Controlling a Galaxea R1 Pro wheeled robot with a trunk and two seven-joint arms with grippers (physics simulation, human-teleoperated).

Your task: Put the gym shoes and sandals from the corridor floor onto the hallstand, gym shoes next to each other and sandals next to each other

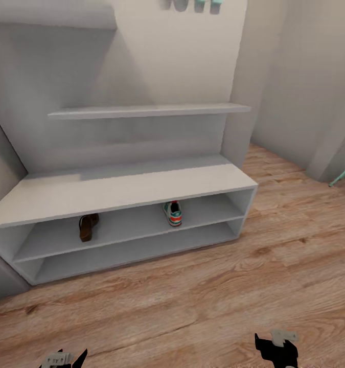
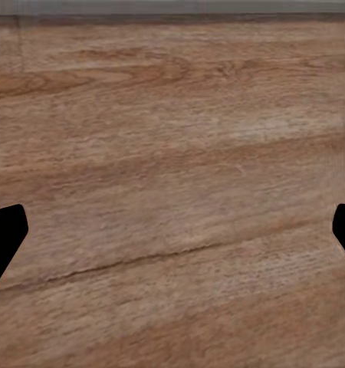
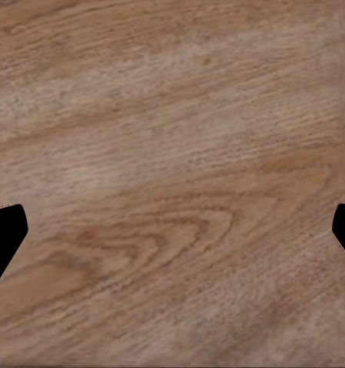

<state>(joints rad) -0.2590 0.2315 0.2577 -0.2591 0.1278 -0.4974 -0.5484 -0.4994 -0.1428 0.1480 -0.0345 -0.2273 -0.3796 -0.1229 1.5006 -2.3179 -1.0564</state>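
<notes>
The hallstand (image 1: 116, 189) stands ahead in the head view, a pale-grey low bench with two open shelf levels. On its upper shelf level sits one brown sandal (image 1: 88, 226) towards the left and one white gym shoe (image 1: 173, 213) with green stripe and orange-red heel towards the right. My left gripper (image 1: 65, 359) and right gripper (image 1: 277, 347) hang low at the near edge, over the corridor floor (image 1: 203, 301). Each wrist view looks down on bare wood, with black fingertips (image 2: 4, 238) (image 3: 4, 241) far apart and nothing between them.
A floating shelf (image 1: 146, 110) hangs on the wall above the bench, with grey and teal hooks (image 1: 195, 5) at the top edge. A wall corner (image 1: 238, 128) stands right of the rack, and a teal bar (image 1: 343, 175) pokes in at far right. Wood floor stretches in front.
</notes>
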